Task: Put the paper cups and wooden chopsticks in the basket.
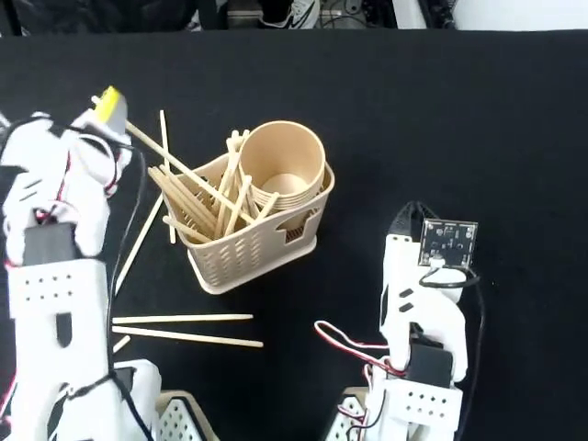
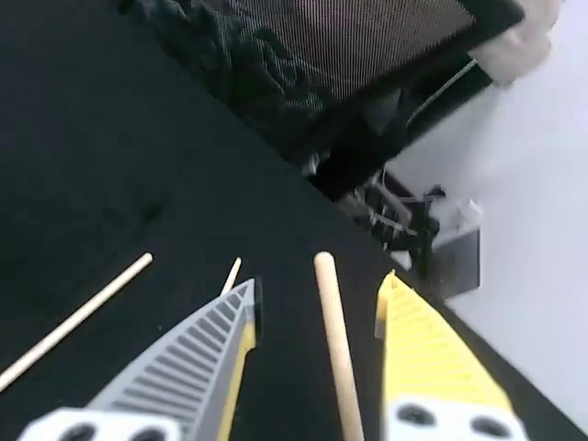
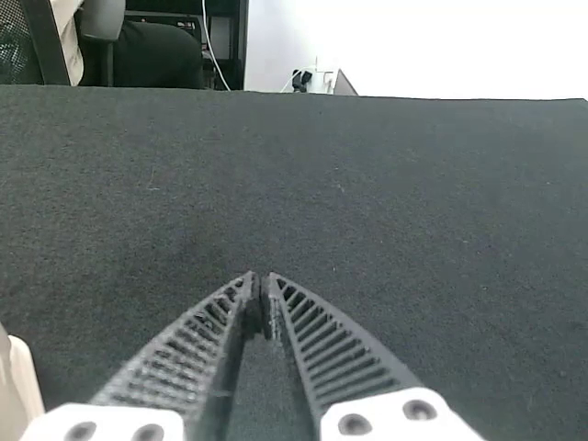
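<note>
A beige basket (image 1: 246, 255) stands mid-table with stacked paper cups (image 1: 284, 163) and several wooden chopsticks (image 1: 204, 200) inside. One long chopstick (image 1: 156, 151) slants from the basket out to my left gripper (image 1: 107, 105), at the table's left. In the left wrist view this chopstick (image 2: 336, 360) lies between the grey and yellow fingers of that gripper (image 2: 318, 281), which is open with a gap on each side. Two chopsticks (image 1: 184, 319) lie on the cloth in front of the basket, and another (image 1: 138, 243) lies to its left. My right gripper (image 3: 262, 281) is shut and empty over bare cloth.
The right arm (image 1: 423, 303) stands right of the basket, with its gripper (image 1: 410, 217) pointing to the far side. The table is covered in black cloth (image 1: 441, 119). A chair and cables show past the far edge (image 2: 367, 55).
</note>
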